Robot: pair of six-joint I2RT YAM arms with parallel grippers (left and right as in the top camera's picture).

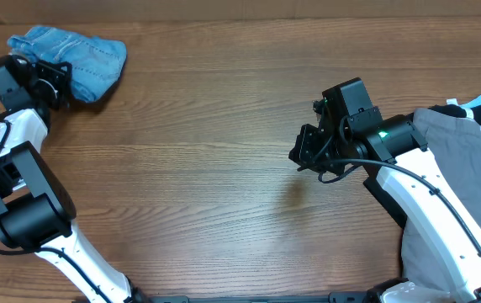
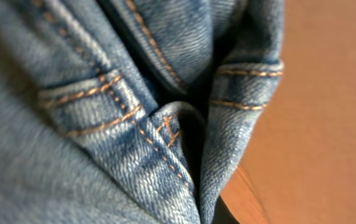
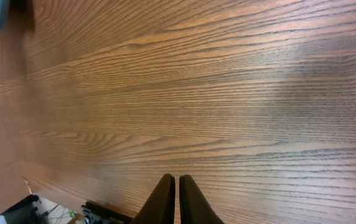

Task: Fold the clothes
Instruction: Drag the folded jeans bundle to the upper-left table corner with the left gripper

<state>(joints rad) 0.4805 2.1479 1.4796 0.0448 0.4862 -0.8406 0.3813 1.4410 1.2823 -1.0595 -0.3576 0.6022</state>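
Jeans (image 2: 134, 124) crowd the left wrist view, seams bunched close, and lie heaped at the far left corner of the desk (image 1: 224, 118). Left claw (image 1: 58, 77) sits at the heap's edge, closed on the denim. Right claw (image 3: 177, 186) hangs empty over bare wood, fingers pressed together.

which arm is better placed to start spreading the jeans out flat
Left. The left end effector is at the bunched jeans in the table's far left corner, apparently closed on them; denim fills its wrist view. The right end effector hangs shut and empty over bare wood mid-table, well away.
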